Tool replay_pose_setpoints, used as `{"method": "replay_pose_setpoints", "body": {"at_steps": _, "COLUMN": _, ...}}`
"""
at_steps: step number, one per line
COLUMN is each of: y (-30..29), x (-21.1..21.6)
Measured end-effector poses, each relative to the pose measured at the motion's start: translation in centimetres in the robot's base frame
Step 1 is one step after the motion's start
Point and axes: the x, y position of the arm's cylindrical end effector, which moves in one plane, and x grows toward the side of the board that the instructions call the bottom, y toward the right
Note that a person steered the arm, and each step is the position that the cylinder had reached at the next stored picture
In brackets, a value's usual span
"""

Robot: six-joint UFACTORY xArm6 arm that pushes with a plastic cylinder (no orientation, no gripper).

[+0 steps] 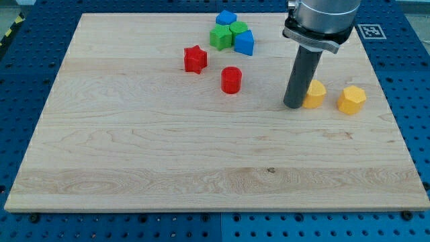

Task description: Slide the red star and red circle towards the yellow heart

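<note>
A red star (195, 59) lies on the wooden board (134, 148) left of centre near the view's top. A red circle (231, 80) stands just right of and below it. Two yellow blocks sit at the view's right: one (314, 95) partly hidden behind the rod, and a hexagon-like one (351, 99) further right; which is the heart I cannot tell. My tip (293, 105) rests on the board just left of the nearer yellow block, touching or almost touching it, about 90 pixels right of the red circle.
A cluster of blocks sits at the view's top centre: a blue block (226, 18), a green star (219, 37), a green block (238, 29) and a second blue block (244, 43). The board's edge meets a blue perforated table (27, 81).
</note>
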Motion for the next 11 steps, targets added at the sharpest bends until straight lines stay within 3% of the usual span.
{"method": "replay_pose_setpoints", "body": {"at_steps": 1, "y": -7.3, "x": 0.0}}
{"method": "replay_pose_setpoints", "body": {"at_steps": 3, "y": -11.3, "x": -5.1}}
{"method": "replay_pose_setpoints", "body": {"at_steps": 4, "y": -12.7, "x": -5.1}}
{"method": "replay_pose_setpoints", "body": {"at_steps": 5, "y": -18.7, "x": -5.2}}
{"method": "replay_pose_setpoints", "body": {"at_steps": 7, "y": -26.2, "x": -9.3}}
{"method": "replay_pose_setpoints", "body": {"at_steps": 9, "y": -21.4, "x": -12.6}}
{"method": "replay_pose_setpoints", "body": {"at_steps": 11, "y": -18.8, "x": -10.0}}
